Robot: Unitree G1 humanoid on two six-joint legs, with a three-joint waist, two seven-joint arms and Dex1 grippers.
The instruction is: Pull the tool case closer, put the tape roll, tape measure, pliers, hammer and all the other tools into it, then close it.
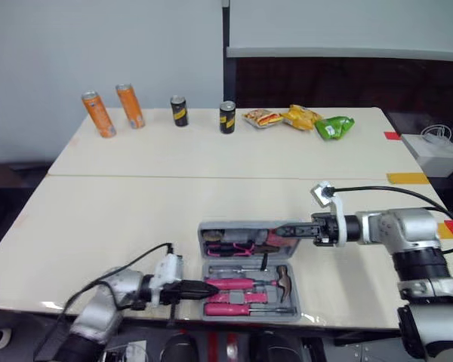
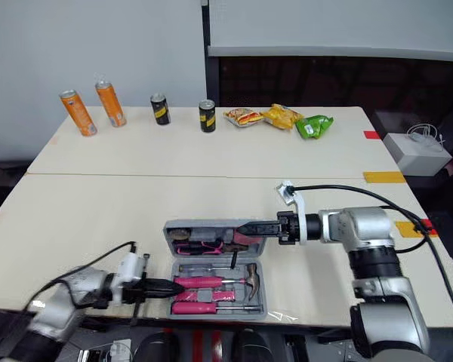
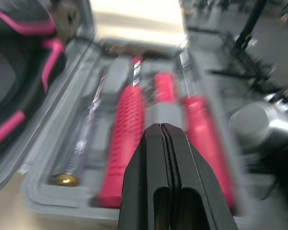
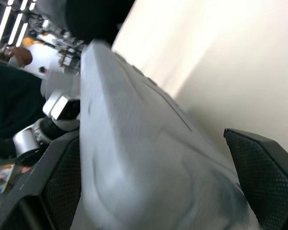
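The left gripper (image 1: pixel 211 288) sits low at the table's (image 1: pixel 136 219) near edge, its two fingers (image 3: pixel 149 158) pressed flat together with nothing between them, the tip aimed right at the pink handles. The left wrist view is blurred, so the slimmer tools beside those handles cannot be identified.

Just to its right lies the tool case (image 1: pixel 241 224), open on the near part of the table. Its two halves lie one behind the other, each with its long axis running left to right. In the near half the hammer (image 1: pixel 257 283) lies the same way, pink handle to the left and head to the right. The far half holds dark shapes with pink trim, too small to tell apart.

The right gripper (image 1: pixel 281 229) reaches in from the right at the far half's right end. Its fingers (image 4: pixel 266 167) are spread wide, with a grey wall of the case between them. Whether they touch it cannot be told.
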